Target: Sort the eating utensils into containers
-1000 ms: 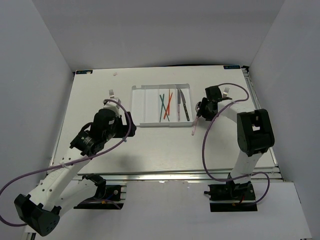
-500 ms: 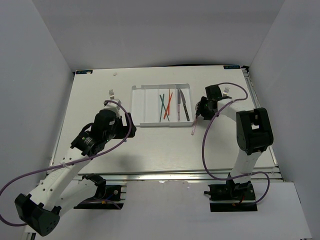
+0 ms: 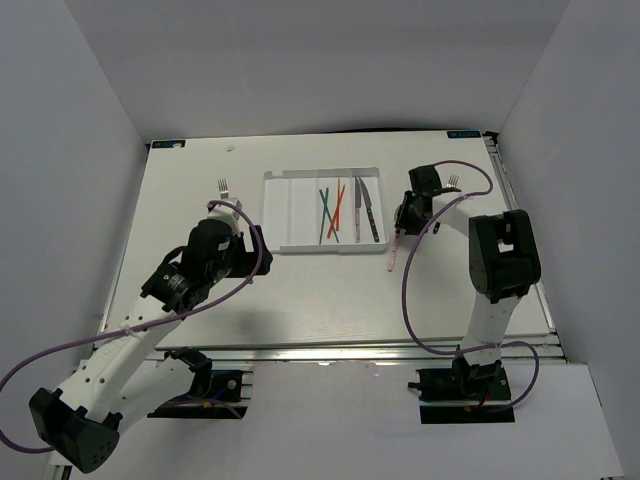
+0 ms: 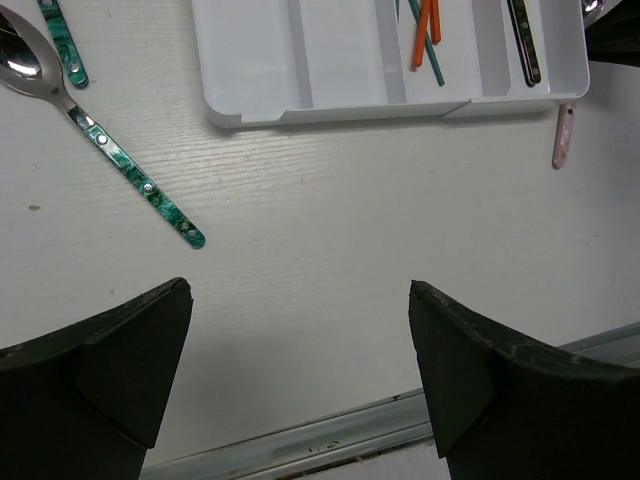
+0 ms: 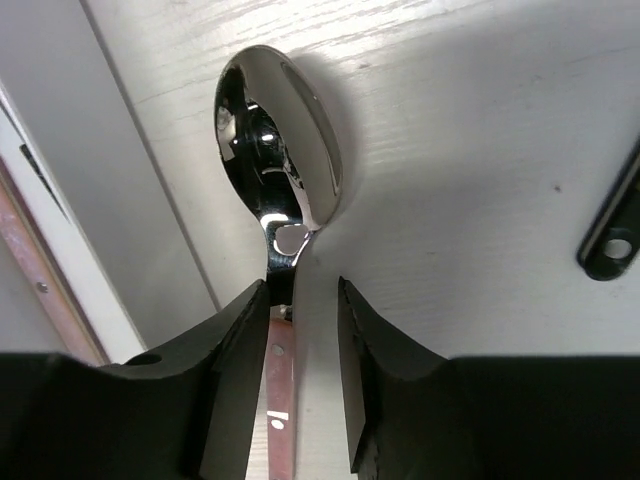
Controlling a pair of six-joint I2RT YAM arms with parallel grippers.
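Lying nearest the arm bases: pink spoon (image 3: 392,255), flat on the table just right of the tray, handle pointing toward the near edge. From above, its bowl is hidden under the right arm. The right wrist view shows the bowl whole, hollow side up and mirror-bright.

Over that spoon's neck: right gripper (image 5: 300,290), jaws partly apart and astride the handle. 1 finger looks to be against the handle. A strip of table shows between the handle and the other finger, so no clamp is visible. At the right edge of this view, 1 dark strip (image 5: 610,240) with a hole is cut off, the end of the right fork's handle.

Short of the tray's near-left corner: left gripper (image 4: 300,300), jaws spread wide, nothing between them.

Left of the tray: teal spoon (image 4: 100,140), flat on the table, bowl clipped by the picture edge. Beside it is 1 more teal handle (image 4: 62,40), its head out of frame.

White tray (image 3: 282,215), long compartments: orange chopsticks (image 3: 337,208) and teal chopsticks (image 3: 324,215) lie crossed in a middle compartment, count unclear. Right of them lie 1 pale-handled knife (image 3: 356,210) and 1 dark-handled knife.

Farthest: left fork (image 3: 224,187), tines showing, handle hidden by the arm. The right fork (image 3: 453,182) sits behind the right arm, only its tines and handle end visible.
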